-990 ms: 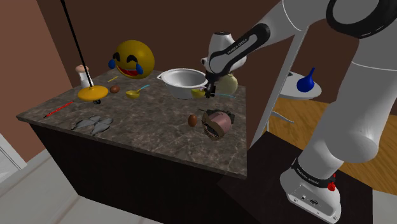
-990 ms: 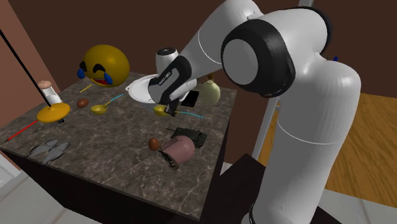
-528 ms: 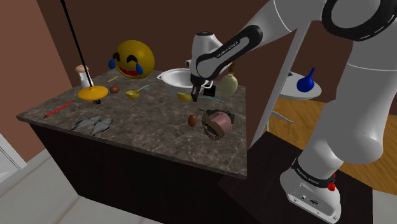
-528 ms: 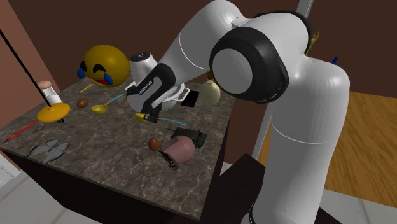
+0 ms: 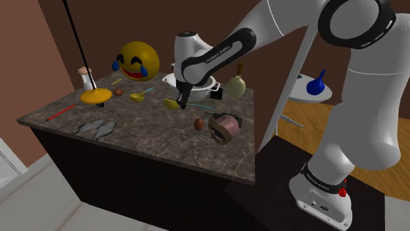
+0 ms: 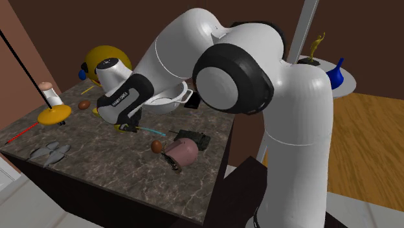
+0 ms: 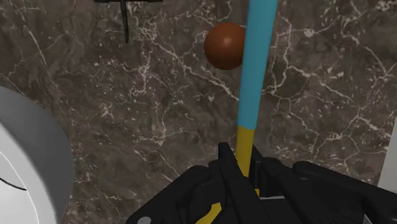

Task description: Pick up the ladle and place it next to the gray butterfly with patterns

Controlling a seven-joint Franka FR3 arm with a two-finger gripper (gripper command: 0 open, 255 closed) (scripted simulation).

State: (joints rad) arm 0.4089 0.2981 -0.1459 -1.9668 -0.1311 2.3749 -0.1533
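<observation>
While in gripper (image 7: 240, 160), ladle (image 7: 257, 70) near bowl (image 7: 25, 172)

Ladle (image 5: 173, 103) and tool (image 5: 182, 105) nearer butterfly (image 5: 96, 126)

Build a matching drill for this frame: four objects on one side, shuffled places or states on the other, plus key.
Things:
1. ladle
2. gray butterfly
3. pink mug
4. yellow emoji ball

Places or states:
A. lying on its side, toward the stand end of the counter
B. clasped between the fingers of the gripper
C. flat near the counter's edge, at the shoulder view's lower left
D. at the counter's far side, at the shoulder view's upper left

Pairs: 1-B, 2-C, 3-A, 4-D
</observation>
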